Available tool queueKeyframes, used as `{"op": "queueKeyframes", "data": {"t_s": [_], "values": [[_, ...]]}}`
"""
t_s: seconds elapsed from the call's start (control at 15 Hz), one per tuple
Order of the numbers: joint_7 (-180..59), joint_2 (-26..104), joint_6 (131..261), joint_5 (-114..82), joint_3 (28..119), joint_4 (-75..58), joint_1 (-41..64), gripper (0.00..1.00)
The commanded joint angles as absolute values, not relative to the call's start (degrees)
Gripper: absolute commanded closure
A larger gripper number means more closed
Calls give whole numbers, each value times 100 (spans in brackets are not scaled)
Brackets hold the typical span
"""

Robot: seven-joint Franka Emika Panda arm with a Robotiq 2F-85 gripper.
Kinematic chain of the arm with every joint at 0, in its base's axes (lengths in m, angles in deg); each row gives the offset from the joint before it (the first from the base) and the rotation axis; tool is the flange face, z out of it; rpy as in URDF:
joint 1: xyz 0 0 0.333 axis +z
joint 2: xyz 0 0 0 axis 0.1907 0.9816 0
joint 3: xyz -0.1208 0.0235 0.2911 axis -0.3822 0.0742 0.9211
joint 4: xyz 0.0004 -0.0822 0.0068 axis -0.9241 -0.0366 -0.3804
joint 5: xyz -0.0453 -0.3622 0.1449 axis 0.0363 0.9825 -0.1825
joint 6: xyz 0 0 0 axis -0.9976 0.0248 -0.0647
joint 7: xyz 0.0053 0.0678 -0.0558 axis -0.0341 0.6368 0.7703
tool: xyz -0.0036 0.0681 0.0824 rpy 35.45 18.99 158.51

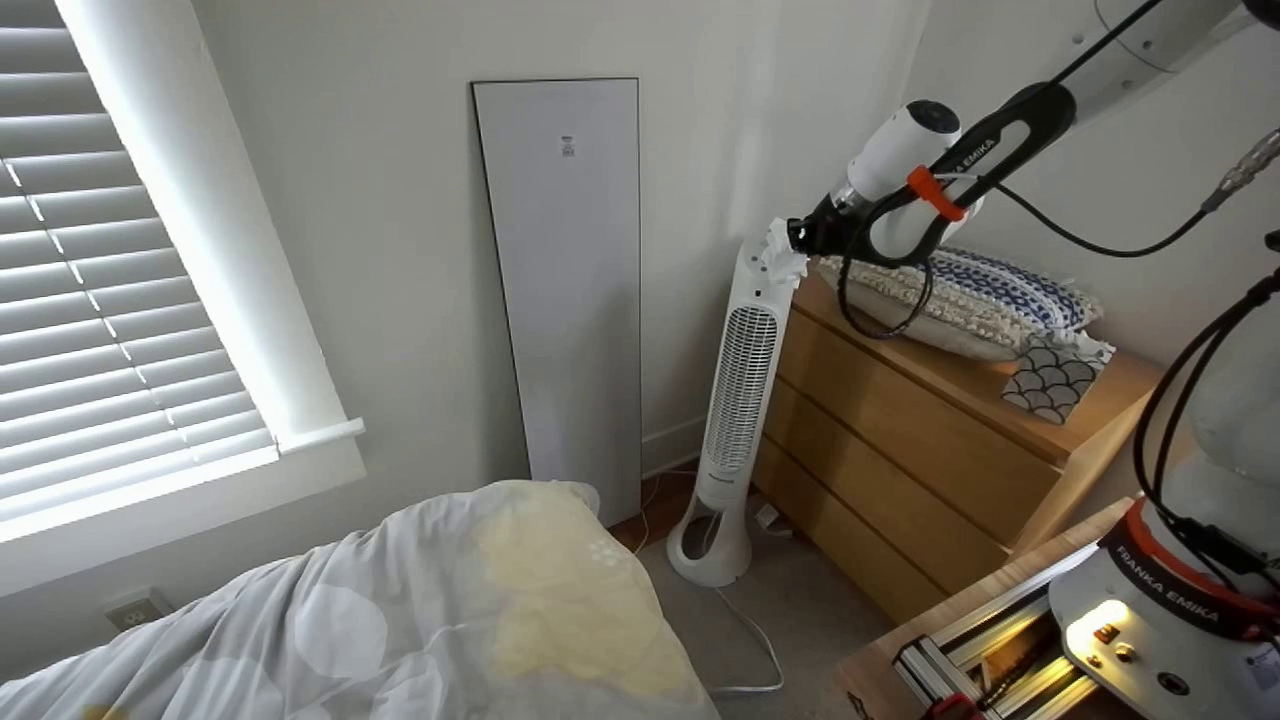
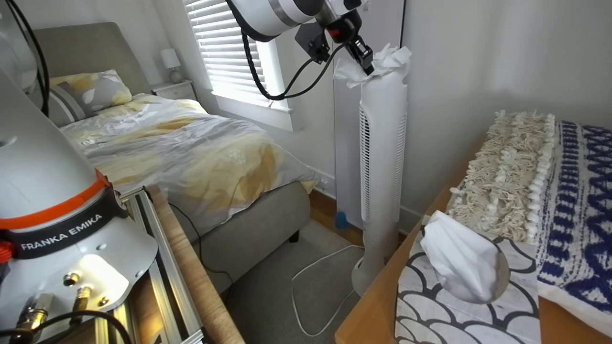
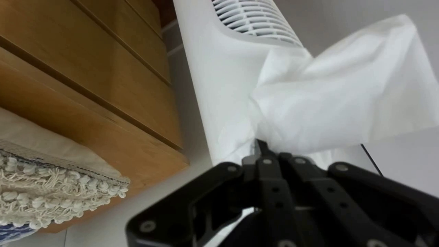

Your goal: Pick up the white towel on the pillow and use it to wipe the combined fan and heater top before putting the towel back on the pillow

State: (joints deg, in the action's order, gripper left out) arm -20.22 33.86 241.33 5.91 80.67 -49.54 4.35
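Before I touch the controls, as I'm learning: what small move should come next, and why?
Probably wipe lightly across the top of the fan heater: the gripper is shut on the white towel, which appears draped over that top.

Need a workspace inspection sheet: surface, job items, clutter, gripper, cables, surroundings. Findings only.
Surface: wooden dresser, its top bearing the pillow and a patterned tissue box.
Job items: white towel, crumpled, at the top of the fan heater.
Clutter: tissue box beside the pillow, white tissue sticking out.
Gripper: shut on the towel.
Cables: white cord near the fan heater's base; black cable looping below the arm.
Surroundings: bed, window blinds, tall panel against the wall.
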Motion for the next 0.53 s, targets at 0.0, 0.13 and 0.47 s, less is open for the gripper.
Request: {"op": "queueKeyframes", "data": {"t_s": [0.0, 0.13, 0.47], "values": [[-1878, 3440, 24103, 695, 7883, -4858, 553, 99], [-1781, 3606, 24150, 698, 7760, -4702, 610, 99], [-1714, 3972, 24275, 610, 7534, -4303, 741, 99]]}}
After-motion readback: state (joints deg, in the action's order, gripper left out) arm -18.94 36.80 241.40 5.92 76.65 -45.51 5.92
